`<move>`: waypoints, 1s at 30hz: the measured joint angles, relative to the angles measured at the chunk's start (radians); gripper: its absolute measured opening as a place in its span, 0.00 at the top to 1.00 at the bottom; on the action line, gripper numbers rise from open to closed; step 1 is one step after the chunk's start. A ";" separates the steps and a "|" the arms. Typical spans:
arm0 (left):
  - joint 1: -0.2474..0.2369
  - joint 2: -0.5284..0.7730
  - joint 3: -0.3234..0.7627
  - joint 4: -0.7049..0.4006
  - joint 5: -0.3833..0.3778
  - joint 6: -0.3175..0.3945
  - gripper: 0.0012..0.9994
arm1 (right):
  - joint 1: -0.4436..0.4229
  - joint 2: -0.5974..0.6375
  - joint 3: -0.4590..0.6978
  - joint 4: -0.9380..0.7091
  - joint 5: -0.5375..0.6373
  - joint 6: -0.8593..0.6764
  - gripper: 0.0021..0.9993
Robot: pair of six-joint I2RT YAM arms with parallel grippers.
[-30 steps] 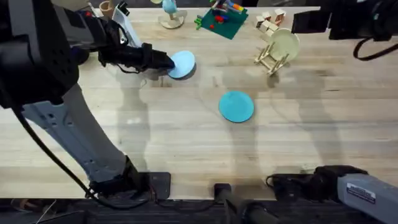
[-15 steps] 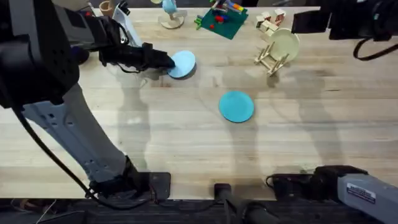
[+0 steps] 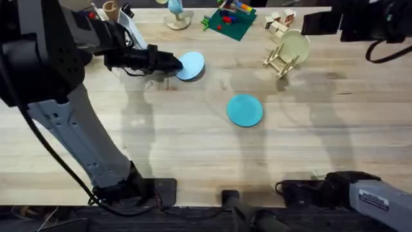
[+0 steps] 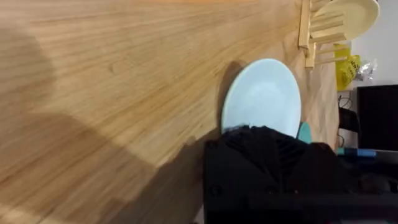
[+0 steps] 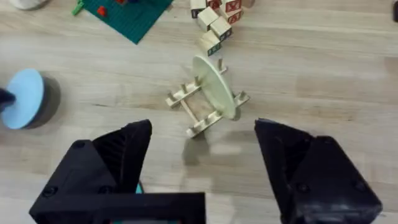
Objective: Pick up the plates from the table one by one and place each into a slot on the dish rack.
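**Left arm grips pale plate at far side of worktop**

Overhead view: the left pincer (image 3: 175, 64) is closed on the rim of the sky-blue plate (image 3: 189, 66), its edge raised off the worktop (image 3: 193, 154). The turquoise plate (image 3: 244, 109) lies flat mid-worktop, well apart. The dish rack (image 3: 281, 59) holds a cream-yellow plate (image 3: 295, 45) upright. The right pincer (image 5: 202, 158) hangs above the rack, its jaws spread wide and empty.

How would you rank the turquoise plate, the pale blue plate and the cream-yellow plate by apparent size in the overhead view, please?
1. turquoise plate, lying flat
2. pale blue plate, partly hidden by the left gripper
3. cream-yellow plate, standing in the dish rack, so unsure
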 joint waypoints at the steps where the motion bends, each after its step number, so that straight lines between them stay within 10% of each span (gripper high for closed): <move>1: 0.000 0.000 0.000 0.000 0.000 0.000 0.96 | 0.000 0.000 0.000 -0.001 -0.012 0.000 0.00; 14: 0.000 0.000 0.001 -0.004 -0.004 -0.001 0.96 | 0.115 0.023 0.002 0.016 -0.127 0.054 0.02; 30: -0.002 0.000 0.006 -0.011 -0.012 -0.004 0.96 | 0.359 0.378 0.005 0.331 -0.137 0.300 0.04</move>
